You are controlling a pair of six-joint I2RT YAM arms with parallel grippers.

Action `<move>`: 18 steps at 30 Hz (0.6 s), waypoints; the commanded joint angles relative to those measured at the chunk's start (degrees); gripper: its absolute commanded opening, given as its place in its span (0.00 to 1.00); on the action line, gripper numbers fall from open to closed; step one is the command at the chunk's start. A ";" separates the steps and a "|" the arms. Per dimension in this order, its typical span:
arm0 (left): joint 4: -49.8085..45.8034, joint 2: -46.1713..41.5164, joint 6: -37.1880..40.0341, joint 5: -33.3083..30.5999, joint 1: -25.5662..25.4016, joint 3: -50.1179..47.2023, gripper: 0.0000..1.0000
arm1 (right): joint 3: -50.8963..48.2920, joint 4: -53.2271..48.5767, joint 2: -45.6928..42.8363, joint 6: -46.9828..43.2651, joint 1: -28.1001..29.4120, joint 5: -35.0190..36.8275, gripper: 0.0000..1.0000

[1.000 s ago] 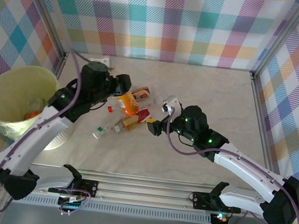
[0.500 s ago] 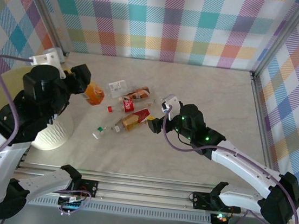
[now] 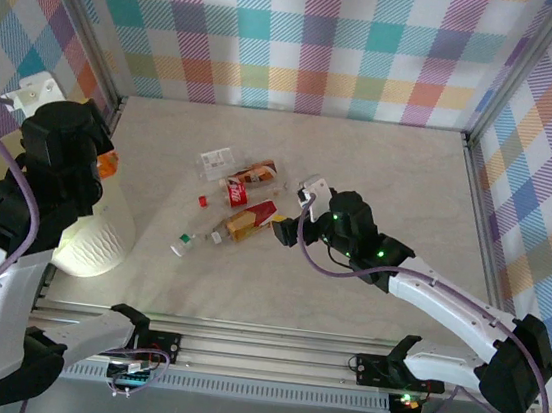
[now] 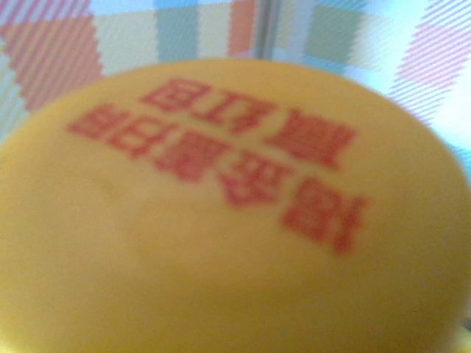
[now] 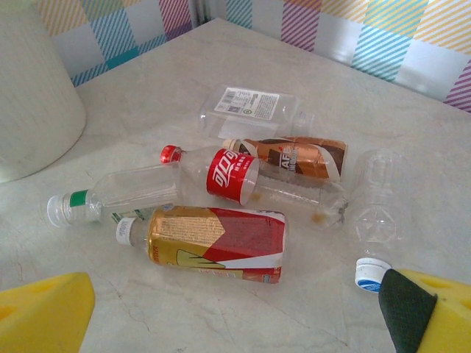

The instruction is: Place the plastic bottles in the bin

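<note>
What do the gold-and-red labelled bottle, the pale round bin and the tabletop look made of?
Gold-and-red labelled bottle: likely thin plastic under a glossy printed sleeve; dented, with highlights. Pale round bin: probably moulded plastic, matte, smooth even wall. Tabletop: beige marble-look surface, faint veins, low sheen; laminate or stone unclear.

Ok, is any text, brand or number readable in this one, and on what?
"AF": white letters, part of a longer word, on the brown-label bottle.
Red characters on the orange-label bottle: upside down, blurred, unreadable.
White script on the red-label bottle: not legible.
Small print on the flattened clear bottle: too small to read.
</note>
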 commanded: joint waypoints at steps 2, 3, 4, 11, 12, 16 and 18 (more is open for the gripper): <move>-3.06 2.16 2.71 3.77 9.50 2.78 0.58 | 1.42 -0.06 0.04 0.39 -0.07 0.71 1.00; -5.10 3.68 2.22 6.77 12.10 3.80 0.58 | 1.55 -0.04 0.22 0.41 -0.04 0.55 1.00; -6.35 4.88 2.02 9.48 14.61 4.35 0.58 | 1.67 0.03 0.39 0.39 -0.05 0.53 1.00; -7.66 7.84 1.15 25.22 35.70 3.30 0.58 | 2.04 -0.12 0.71 0.51 -0.08 0.33 1.00; -8.13 8.35 1.14 27.92 39.20 3.31 0.59 | 2.03 -0.30 0.68 0.48 -0.13 0.37 1.00; -12.11 11.90 1.61 36.74 46.63 3.97 0.63 | 2.05 -0.63 1.11 0.65 -0.13 0.30 1.00; -13.69 13.03 2.31 37.06 48.27 3.65 0.64 | 2.42 -0.74 1.55 0.77 -0.13 0.10 1.00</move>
